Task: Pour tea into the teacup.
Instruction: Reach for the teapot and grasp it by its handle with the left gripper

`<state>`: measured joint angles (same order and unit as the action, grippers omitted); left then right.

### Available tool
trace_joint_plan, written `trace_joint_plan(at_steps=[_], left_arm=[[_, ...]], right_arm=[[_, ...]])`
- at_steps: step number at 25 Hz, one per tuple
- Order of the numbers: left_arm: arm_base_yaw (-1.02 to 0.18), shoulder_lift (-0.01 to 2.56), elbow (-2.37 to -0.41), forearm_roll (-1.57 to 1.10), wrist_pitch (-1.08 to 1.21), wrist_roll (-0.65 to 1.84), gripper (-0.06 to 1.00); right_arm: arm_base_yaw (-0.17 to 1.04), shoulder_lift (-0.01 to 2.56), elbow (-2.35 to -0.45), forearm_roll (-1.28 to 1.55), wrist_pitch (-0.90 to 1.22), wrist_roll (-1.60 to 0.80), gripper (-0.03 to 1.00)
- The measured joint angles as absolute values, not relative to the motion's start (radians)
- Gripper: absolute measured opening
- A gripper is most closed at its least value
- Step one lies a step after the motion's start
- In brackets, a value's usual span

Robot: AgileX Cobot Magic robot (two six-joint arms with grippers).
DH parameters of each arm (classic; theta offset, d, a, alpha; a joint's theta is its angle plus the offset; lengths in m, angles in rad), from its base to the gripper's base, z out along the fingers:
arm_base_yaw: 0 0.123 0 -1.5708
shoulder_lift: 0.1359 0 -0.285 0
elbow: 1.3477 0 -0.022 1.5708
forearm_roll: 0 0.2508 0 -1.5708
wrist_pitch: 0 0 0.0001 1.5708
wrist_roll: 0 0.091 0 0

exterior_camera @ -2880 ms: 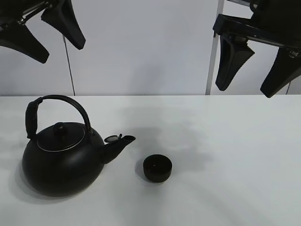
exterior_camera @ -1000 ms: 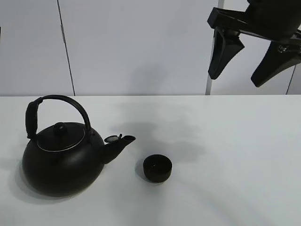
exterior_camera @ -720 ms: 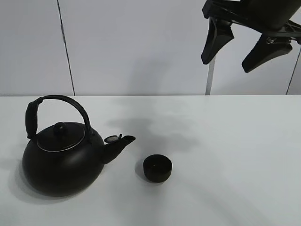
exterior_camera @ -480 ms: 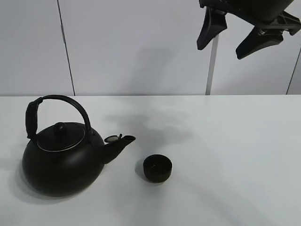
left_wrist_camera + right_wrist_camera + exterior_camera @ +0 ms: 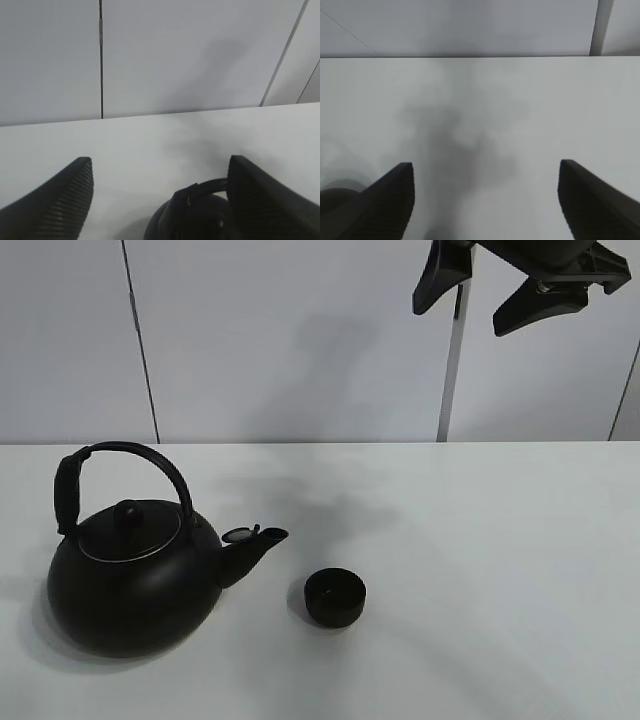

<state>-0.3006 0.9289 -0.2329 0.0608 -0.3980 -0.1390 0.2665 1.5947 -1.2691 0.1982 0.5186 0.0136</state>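
Observation:
The small matte black teacup point(image 5: 335, 597) stands on the white table point(image 5: 500, 570), just right of the spout of the big black kettle point(image 5: 130, 580). The kettle sits upright at the left with its arched handle up. My right gripper point(image 5: 460, 318) hangs open and empty high at the top right, far above the cup. My left gripper is out of the exterior high view. In the left wrist view it point(image 5: 160, 161) is open and empty above the kettle's handle point(image 5: 192, 200). The right wrist view shows my open right gripper point(image 5: 486, 166) over bare table.
A light wall with a dark vertical seam point(image 5: 140, 340) and a metal post point(image 5: 448, 380) stands behind the table. A dark shape point(image 5: 332, 197) at the edge of the right wrist view is too cut off to name.
My left gripper has gone up out of the exterior view. My right gripper has risen and shifted left, staying open. Kettle and teacup have not moved.

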Motion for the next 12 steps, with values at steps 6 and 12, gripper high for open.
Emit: trace_joint_plan(at_steps=[6,12], left_arm=[[-0.301,0.929,-0.194,0.065,-0.397,-0.154,0.54],[-0.301,0.929,-0.194,0.183,-0.397,-0.157,0.54]], right_arm=[[0.267,1.595,-1.269,0.203,0.58,0.014,0.55],[0.267,1.595,-1.269,0.204,0.696,0.014,0.55]])
